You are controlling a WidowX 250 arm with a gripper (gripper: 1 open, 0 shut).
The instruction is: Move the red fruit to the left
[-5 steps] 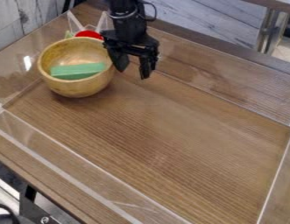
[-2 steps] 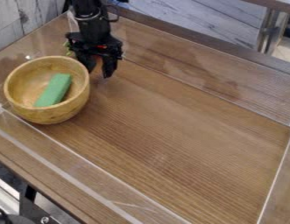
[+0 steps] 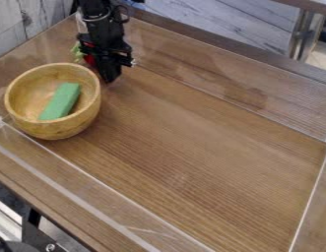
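Observation:
The black gripper (image 3: 108, 71) points straight down onto the table just behind and right of the wooden bowl (image 3: 21, 113). Its fingers are closed together. The red fruit (image 3: 84, 47) shows only as a bit of glossy red at the left side of the fingers. The rest of it is hidden by the gripper, which is in front of it. A green block (image 3: 57, 100) lies inside the bowl.
The wooden tabletop (image 3: 205, 148) is enclosed by a clear plastic wall (image 3: 73, 192) along its front and sides. The bowl stands close to the left wall. A metal table leg (image 3: 304, 39) stands behind the back right corner.
The gripper has moved left and come down, and its open fingers have closed. The bowl now appears farther left and nearer the front than a second ago.

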